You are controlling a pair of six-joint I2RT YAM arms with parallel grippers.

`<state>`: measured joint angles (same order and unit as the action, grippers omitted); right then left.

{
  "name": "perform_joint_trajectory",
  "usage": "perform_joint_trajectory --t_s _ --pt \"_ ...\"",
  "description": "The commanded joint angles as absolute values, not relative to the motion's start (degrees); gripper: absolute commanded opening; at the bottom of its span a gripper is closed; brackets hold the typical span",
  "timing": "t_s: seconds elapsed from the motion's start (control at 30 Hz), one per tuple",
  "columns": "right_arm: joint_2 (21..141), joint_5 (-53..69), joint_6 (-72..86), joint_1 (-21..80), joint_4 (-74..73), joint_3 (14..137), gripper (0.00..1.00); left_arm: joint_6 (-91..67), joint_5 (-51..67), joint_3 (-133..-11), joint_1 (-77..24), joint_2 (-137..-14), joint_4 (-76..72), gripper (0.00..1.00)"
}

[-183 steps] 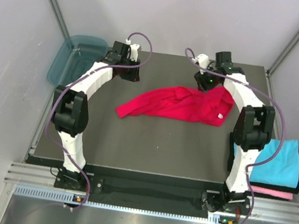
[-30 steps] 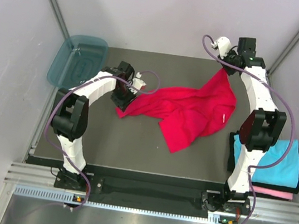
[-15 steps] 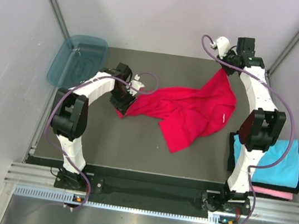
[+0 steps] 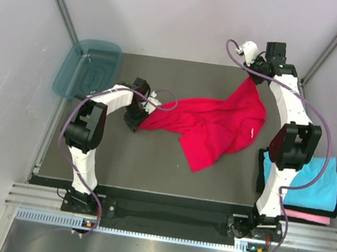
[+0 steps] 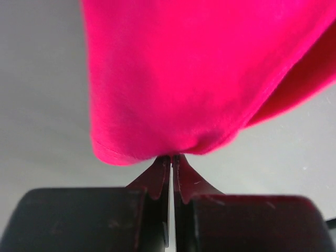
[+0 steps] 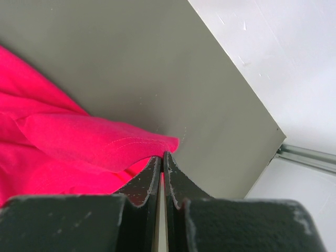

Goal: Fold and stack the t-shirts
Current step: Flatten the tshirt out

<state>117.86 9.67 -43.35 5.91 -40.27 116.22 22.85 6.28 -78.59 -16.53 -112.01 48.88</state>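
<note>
A crimson red t-shirt [image 4: 216,124] lies crumpled across the middle of the dark table, a small white tag [image 4: 256,131] on its right side. My left gripper [image 4: 136,123] is shut on the shirt's left tip; in the left wrist view its fingertips [image 5: 171,156] pinch the red cloth [image 5: 199,79] at its hem. My right gripper [image 4: 253,77] is shut on the shirt's far right corner; the right wrist view shows its tips [image 6: 162,155] clamped on a stitched edge [image 6: 105,142]. A cyan t-shirt [image 4: 312,182] lies folded on a pink one [image 4: 308,217] at the right.
A teal translucent tub [image 4: 87,68] sits off the table's far left corner. The table's far right corner and a metal rail [image 6: 307,156] lie just beyond my right gripper. Grey walls enclose the workspace.
My left gripper moved onto the shirt's left tip and closed on it. The right gripper closed on the far right corner and lifted it, and the shirt is now pulled up there.
</note>
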Motion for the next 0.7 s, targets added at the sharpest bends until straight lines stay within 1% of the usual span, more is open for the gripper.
perform_joint_trajectory --t_s 0.0,0.13,0.27,0.37,0.47,0.53,0.67 --pt "116.9 8.88 -42.54 6.77 -38.85 117.42 0.0 23.46 4.4 -81.47 -15.82 -109.87 45.18 0.0" --pt "116.81 8.53 -42.71 6.77 -38.5 117.42 0.0 24.08 4.74 -83.75 -14.68 -107.76 44.91 0.0" --pt "116.63 7.74 -42.89 6.85 -37.8 117.6 0.0 25.93 6.68 -86.3 -13.19 -102.76 44.91 0.0" --pt "116.54 6.16 -42.37 6.77 -36.13 118.21 0.0 27.24 5.54 -88.68 -12.13 -99.86 42.55 0.0" --pt "117.59 2.3 -39.31 6.68 -32.36 121.72 0.0 28.39 3.78 -92.89 -11.34 -99.84 42.27 0.0" --pt "118.73 -1.64 -36.66 6.59 -28.58 125.4 0.0 28.74 2.82 -97.89 -11.08 -100.98 42.45 0.0" --pt "118.13 -3.51 -33.14 6.68 -24.79 128.23 0.0 29.0 1.41 -105.28 -9.67 -101.43 41.58 0.0"
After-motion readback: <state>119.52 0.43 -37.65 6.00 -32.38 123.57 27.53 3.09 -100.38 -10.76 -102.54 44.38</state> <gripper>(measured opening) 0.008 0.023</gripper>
